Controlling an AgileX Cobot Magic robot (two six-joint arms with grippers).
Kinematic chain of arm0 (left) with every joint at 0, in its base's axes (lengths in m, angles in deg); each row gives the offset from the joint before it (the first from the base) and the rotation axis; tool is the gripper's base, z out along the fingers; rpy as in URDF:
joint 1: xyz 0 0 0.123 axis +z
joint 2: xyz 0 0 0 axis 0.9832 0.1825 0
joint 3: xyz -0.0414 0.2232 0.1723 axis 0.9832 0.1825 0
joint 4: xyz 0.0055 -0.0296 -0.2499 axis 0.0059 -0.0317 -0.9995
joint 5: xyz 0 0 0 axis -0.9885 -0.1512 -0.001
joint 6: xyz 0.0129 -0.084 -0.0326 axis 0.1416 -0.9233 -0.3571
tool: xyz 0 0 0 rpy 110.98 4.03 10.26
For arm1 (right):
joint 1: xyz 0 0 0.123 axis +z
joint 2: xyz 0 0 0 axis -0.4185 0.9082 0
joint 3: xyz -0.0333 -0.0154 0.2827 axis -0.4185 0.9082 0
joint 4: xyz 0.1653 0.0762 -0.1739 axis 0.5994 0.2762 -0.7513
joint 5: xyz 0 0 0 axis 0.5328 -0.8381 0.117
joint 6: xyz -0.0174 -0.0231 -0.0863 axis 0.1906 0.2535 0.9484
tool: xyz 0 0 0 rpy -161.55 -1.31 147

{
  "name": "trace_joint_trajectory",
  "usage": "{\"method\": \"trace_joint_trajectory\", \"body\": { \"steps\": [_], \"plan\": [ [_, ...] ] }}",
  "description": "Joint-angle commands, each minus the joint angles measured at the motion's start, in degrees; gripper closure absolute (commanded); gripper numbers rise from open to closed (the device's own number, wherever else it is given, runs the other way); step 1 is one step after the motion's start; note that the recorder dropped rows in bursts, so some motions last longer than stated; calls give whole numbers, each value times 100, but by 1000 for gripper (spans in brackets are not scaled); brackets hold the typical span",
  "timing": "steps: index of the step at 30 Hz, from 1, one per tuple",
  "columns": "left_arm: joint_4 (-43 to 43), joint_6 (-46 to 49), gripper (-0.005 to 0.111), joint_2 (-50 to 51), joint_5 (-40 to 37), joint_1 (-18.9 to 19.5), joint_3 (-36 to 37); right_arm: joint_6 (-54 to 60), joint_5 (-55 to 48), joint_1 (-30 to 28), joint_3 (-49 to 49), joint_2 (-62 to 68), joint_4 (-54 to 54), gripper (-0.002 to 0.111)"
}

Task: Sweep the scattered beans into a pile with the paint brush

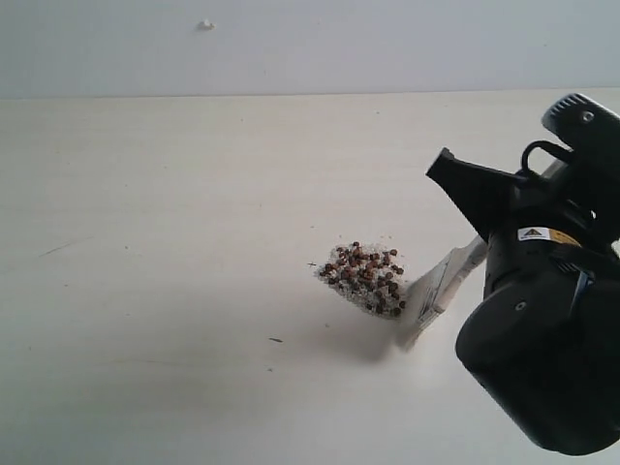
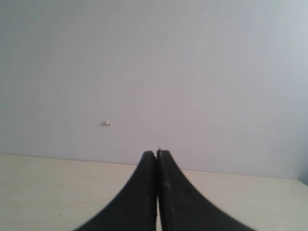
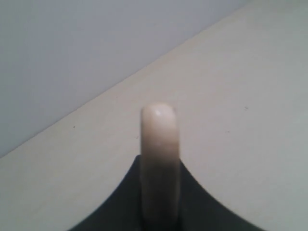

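The right end effector [image 3: 160, 162] is closed narrowly on the pale cream handle of the wide flat paint brush [image 3: 159, 134]. Its black jaws press both flat sides, and the rounded handle end stands out past them. The left end effector [image 2: 157, 190] is closed on nothing, jaws touching. It is raised and faces the grey-white wall [image 2: 154, 57], well out of the work.

In the exterior view the paint brush [image 1: 441, 284] slants down from the right arm. Its pale bristles meet the cream-coloured table [image 1: 145, 194] just beside the right edge of the pile [image 1: 363, 279]. The pile is a small mound of round, dark reddish-brown beans mixed with whitish crumbs, near the middle of the table. Nearly everything looks gathered, so the step in hand seems to be tidying the mound's right flank.

To do it well, hold the bristles lightly bent so the tips ride on the table. Push in short, slow strokes toward the mound's centre, because round grains roll easily and a fast stroke would likely scatter them out the far side. End each stroke at the mound's edge and lift straight off without dragging through.

A tiny dark fleck [image 1: 276, 340] lies apart, toward the lower left of the exterior view. Whether it is a bean cannot be told. If it is, it calls for a stroke begun from its far side.
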Motion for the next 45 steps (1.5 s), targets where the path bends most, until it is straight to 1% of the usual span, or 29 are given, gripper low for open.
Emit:
{"method": "trace_joint_trajectory", "body": {
  "steps": [1, 7, 18, 25, 29, 34, 39, 45],
  "plan": [
    [23, -17, 107, -35, 1, 5, 29, -270, 114, -18, -37, -31, 249, 108],
    [23, -17, 107, -35, 1, 5, 29, -193, 114, -18, -37, 172, 87, 108],
    [23, -17, 107, -35, 1, 5, 29, -1333, 114, -18, -37, 809, -463, 108],
    [23, -17, 107, -35, 1, 5, 29, -1509, 114, -18, -37, 819, -742, 108],
    [23, -17, 107, -35, 1, 5, 29, -924, 114, -31, -37, 667, -556, 108],
    [23, -17, 107, -35, 1, 5, 29, -45, 114, -31, -37, 240, -607, 108],
    [23, -1, 107, -35, 1, 5, 29, 194, 114, -31, -37, -160, -607, 108],
    [23, -16, 107, -35, 1, 5, 29, 282, 114, -31, -37, -353, -559, 108]
  ]
}}
